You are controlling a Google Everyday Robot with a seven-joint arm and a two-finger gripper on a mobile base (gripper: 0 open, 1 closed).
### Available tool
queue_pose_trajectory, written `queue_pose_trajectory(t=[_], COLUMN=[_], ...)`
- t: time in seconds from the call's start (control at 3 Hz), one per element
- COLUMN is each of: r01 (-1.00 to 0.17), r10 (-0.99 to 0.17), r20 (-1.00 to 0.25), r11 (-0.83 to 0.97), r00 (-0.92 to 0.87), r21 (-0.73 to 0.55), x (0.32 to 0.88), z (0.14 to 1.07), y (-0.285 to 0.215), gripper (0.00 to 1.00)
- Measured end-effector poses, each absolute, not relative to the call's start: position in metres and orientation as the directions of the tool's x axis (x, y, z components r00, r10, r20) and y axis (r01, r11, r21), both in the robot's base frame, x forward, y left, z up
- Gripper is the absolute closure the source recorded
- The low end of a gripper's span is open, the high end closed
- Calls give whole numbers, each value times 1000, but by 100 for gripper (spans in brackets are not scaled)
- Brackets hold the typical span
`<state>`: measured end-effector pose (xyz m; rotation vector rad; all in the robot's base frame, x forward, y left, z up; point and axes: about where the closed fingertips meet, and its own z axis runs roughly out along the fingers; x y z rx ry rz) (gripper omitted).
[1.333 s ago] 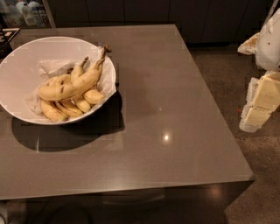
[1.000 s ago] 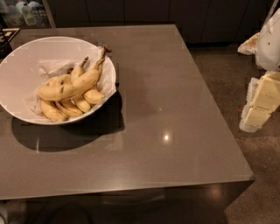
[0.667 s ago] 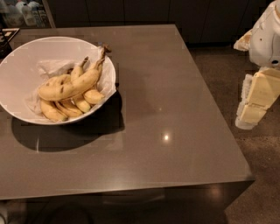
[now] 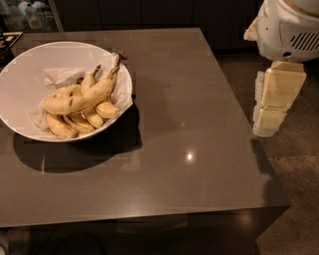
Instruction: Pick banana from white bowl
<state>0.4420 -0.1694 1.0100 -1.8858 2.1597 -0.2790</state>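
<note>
The work surface is a dark grey-brown rectangular table (image 4: 199, 124) with a smooth, reflective top. A large, wide, shallow round white bowl (image 4: 25, 60) stands on the left part of the table top. It is lined with crumpled white paper (image 4: 59, 77).

The long, gently curved yellow banana with small brown specks (image 4: 82, 97) lies inside the bowl, in its right half. It rests on top of several shorter, stubbier yellow bananas (image 4: 62, 128). Its body runs from lower left to upper right. Its long brown-tipped stem points toward the far right rim of the bowl and reaches that rim.

The cream-coloured block-shaped gripper (image 4: 266, 124) hangs at the right side of the view, beyond the right edge of the table and above the speckled floor (image 4: 299, 169). It is suspended below the white robot housing with vent slots (image 4: 291, 27). The degree of opening of the gripper cannot be determined from this view. The gripper is well apart from the bowl and touches neither the bowl nor the banana.

Dark cabinet fronts (image 4: 149, 12) stand behind the far edge of the table.
</note>
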Motion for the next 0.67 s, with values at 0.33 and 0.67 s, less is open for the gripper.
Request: queue_pose_trajectory(t=[0.33, 0.67], r01=[-931, -920], r10=[-990, -994], r20=[-76, -71], r11=[136, 109], r00=[-117, -89], r21=[-338, -375], x=[443, 447], z=[1017, 1021], y=[-166, -144], gripper=[0, 0])
